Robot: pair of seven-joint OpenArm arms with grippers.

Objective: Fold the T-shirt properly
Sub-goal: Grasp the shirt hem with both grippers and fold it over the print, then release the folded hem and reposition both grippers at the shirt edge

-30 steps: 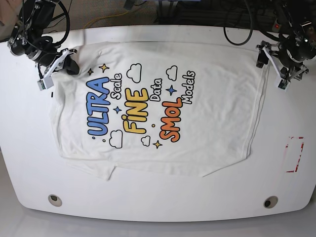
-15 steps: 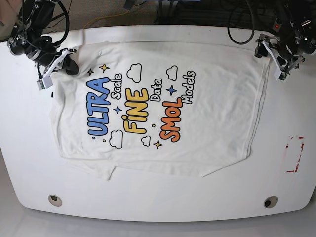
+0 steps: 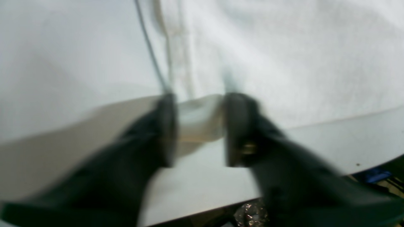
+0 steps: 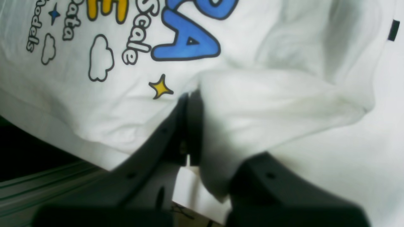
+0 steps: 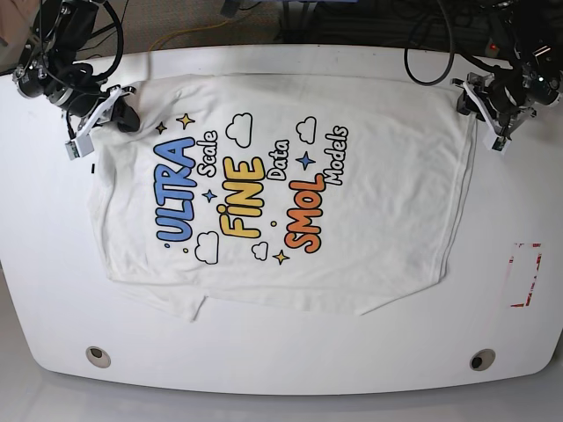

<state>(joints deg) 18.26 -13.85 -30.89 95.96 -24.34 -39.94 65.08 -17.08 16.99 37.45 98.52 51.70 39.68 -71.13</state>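
Your right gripper is raised over the table at the T-shirt's corner, pressed together on a soft bunched fold. Your left gripper leans in at the opposite corner, fingers parted around a raised bit of hem; whether it pinches, you can't tell. The limp white cloth lies spread flat, print up.

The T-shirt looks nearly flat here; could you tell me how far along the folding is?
Done: the T-shirt lies spread print-up, unfolded. In hand: the right gripper is shut on a corner; the left gripper straddles the opposite hem, jaws apart. Left: every fold.
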